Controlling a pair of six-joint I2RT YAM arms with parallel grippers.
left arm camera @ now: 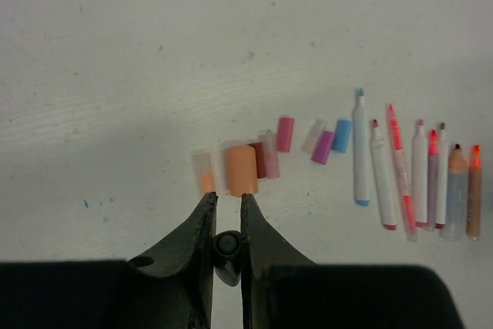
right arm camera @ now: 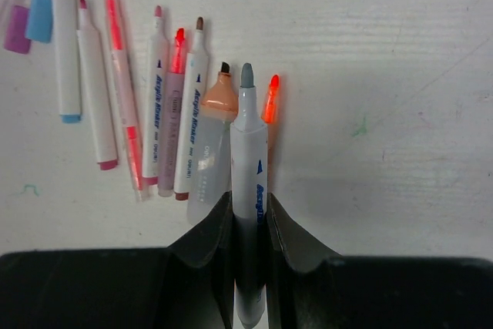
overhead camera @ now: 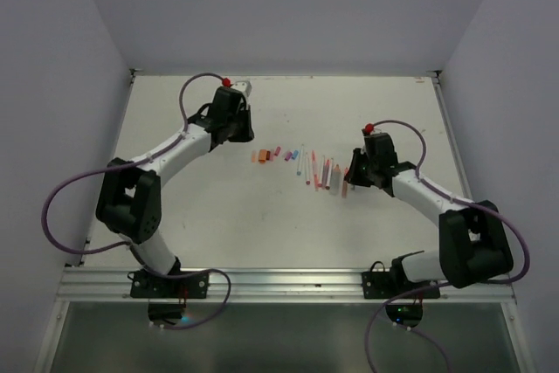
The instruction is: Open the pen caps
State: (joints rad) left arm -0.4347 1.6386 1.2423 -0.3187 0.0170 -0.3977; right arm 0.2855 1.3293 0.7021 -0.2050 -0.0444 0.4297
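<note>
On the table [overhead camera: 201, 207], seen from above, loose pen caps [overhead camera: 272, 155] lie left of a row of uncapped pens [overhead camera: 320, 172] at mid-table. In the left wrist view, the left gripper [left arm camera: 228, 199] has its fingers nearly together, holding a small dark grey pen cap, just short of an orange cap [left arm camera: 241, 169]. In the right wrist view, the right gripper [right arm camera: 248, 209] clamps a grey-tipped marker [right arm camera: 249, 182] beside the row.

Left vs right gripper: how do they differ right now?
Load: the right gripper is clamped on a grey-tipped marker; the left gripper holds a small dark grey pen cap, its fingers nearly closed.
Position: the left gripper sits just short of the orange cap in the cap group; the right gripper is at the row of uncapped pens.
Shared: both are black two-finger grippers low over the white table.
</note>
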